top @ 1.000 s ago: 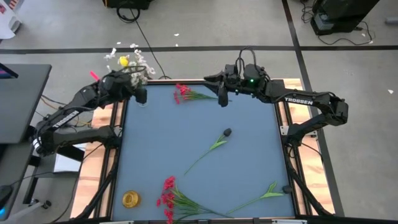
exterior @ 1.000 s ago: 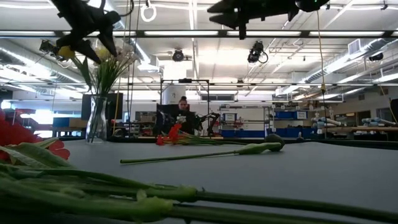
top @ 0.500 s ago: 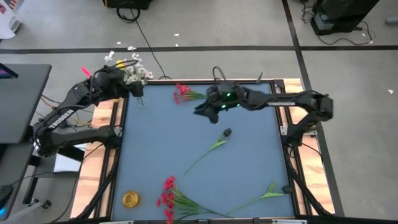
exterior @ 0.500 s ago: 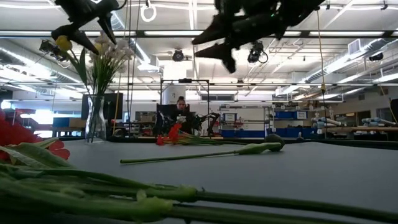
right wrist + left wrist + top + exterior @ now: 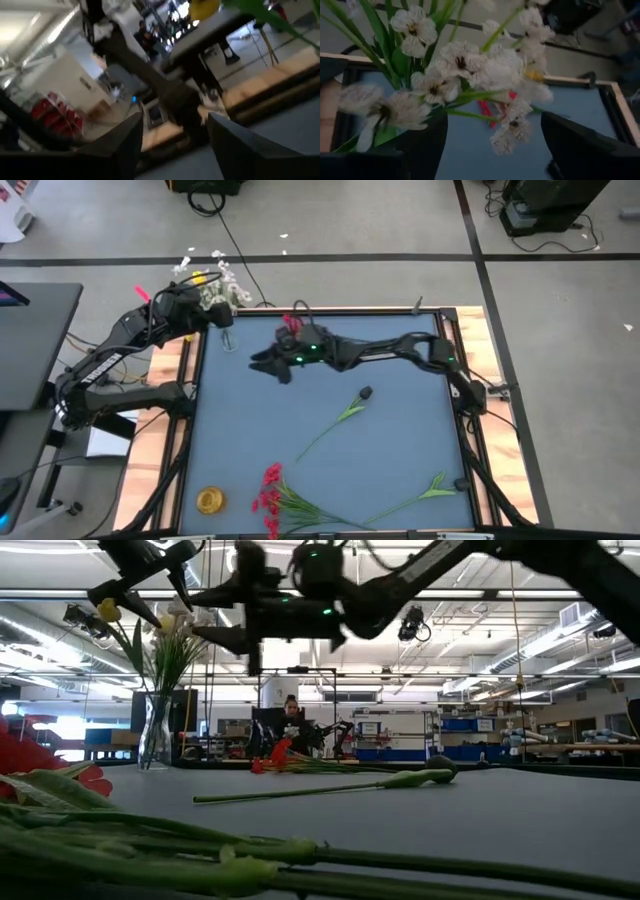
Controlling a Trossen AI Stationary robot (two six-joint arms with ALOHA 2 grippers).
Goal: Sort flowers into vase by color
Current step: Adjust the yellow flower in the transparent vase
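The right gripper [image 5: 268,362] has its jaws spread with nothing between them; in its wrist view both dark fingers [image 5: 117,150] stand apart over blurred room. It hangs above the blue table [image 5: 400,440] toward the far left corner, the right arm stretched long and nearly flat from the right edge across the far part of the surface, partly covering the red sprig [image 5: 291,326] lying by the far edge.

The left gripper [image 5: 222,320] is also spread, its fingers [image 5: 420,150] flanking the white blossoms [image 5: 462,60] without pinching any. It hovers just above the bunch in the glass vase [image 5: 155,732] at the far left corner, the left arm bent up from beyond the left edge.

In the vase stand white sprays and a yellow bud [image 5: 108,610]. On the surface lie a dark-budded stem [image 5: 345,412] near the middle, a red cluster [image 5: 270,488] at the near edge, and a leafy green sprig [image 5: 425,492] toward the near right corner. A yellow ring-shaped object [image 5: 210,500] sits near the near left corner.
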